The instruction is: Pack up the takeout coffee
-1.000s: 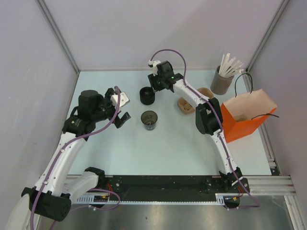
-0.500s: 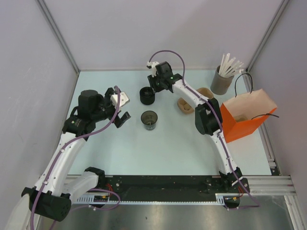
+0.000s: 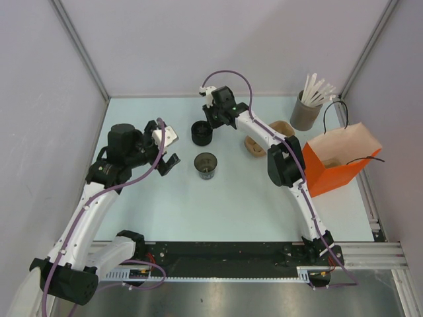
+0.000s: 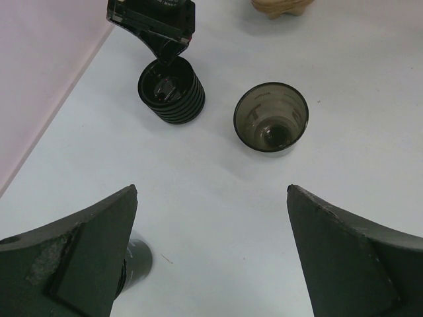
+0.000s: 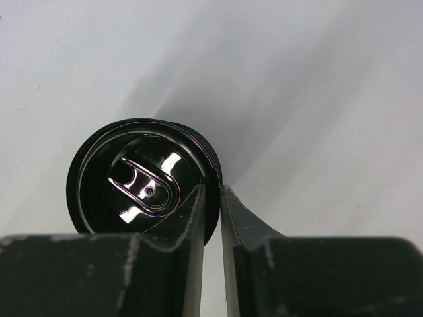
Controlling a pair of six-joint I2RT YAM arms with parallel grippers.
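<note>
Right wrist view. Item: round black lid, glossy, with its sip slot showing. It sits on top of a black ribbed stack at the far middle of the table.

Right gripper: the jaws are drawn nearly together astride the lid's edge, one finger inside the rim and one outside, clenched on the lid. Whether the top lid alone or more than one layer lies between the fingers cannot be told from this angle.

Top view. Item: cup, see-through smoky grey, upright and uncovered. It stands just on the near side of the stack, not touching it.

Item: orange bag, upright with its mouth open, at the right edge of the table and well apart from the cup.

Left gripper: released, jaws wide with nothing between them. It hangs to the left of the cup, facing both cup and stack.

Step in hand, as judged: take one lid off the stack to cap the cup. Packing into the bag is not yet begun.

Handling notes:
- Lift straight up and slowly, so that any lower layer drops away.
- A thin rim pinched at one edge is likely to tilt, so the wrist should stay level.
- Centre the lid over the cup's mouth before lowering it.
- Press evenly, since a light cup could slide or tip.
- The left gripper looks well placed to steady the cup.
</note>
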